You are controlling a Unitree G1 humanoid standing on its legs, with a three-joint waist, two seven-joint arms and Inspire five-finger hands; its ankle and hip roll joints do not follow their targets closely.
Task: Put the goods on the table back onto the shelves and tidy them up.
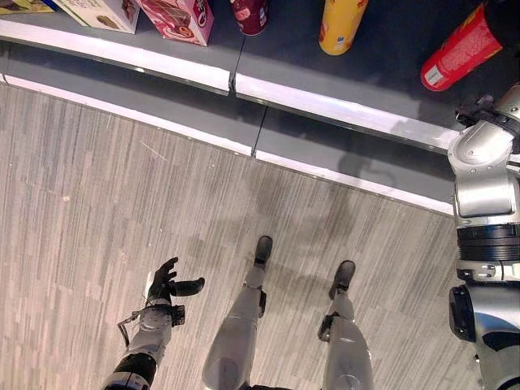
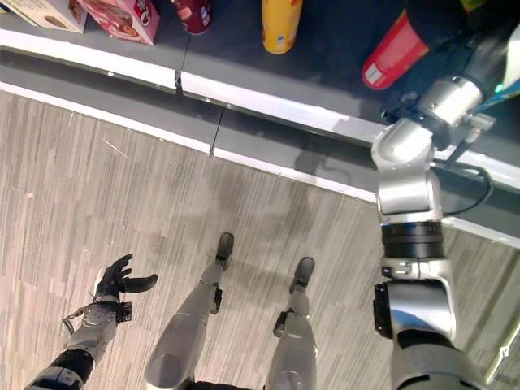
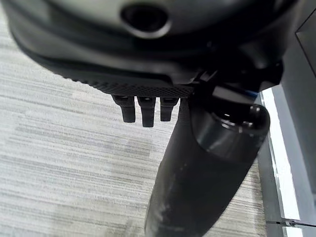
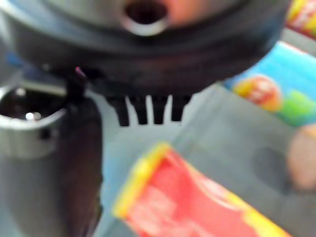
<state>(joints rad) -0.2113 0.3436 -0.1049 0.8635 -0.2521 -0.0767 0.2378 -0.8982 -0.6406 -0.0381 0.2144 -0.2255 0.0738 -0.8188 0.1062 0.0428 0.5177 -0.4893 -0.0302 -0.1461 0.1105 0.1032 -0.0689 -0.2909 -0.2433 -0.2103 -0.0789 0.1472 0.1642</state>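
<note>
A red canister (image 1: 459, 50) stands upright on the dark shelf (image 1: 382, 73) at the far right. My right arm reaches up over it. In the right wrist view my right hand (image 4: 148, 49) has straight fingers (image 4: 148, 111) and holds nothing. A red and yellow pack (image 4: 197, 202) lies just past them; contact cannot be told. On the same shelf stand a yellow canister (image 1: 341, 24), a dark red can (image 1: 249, 15) and a pink box (image 1: 179, 18). My left hand (image 1: 166, 283) hangs low over the wooden floor, open and empty.
A white-edged lower ledge (image 1: 349, 180) runs along the shelf's foot above the wooden floor (image 1: 97, 195). A white box (image 1: 101, 12) stands at the shelf's far left. A blue pack with colourful print (image 4: 276, 89) lies beside the red one.
</note>
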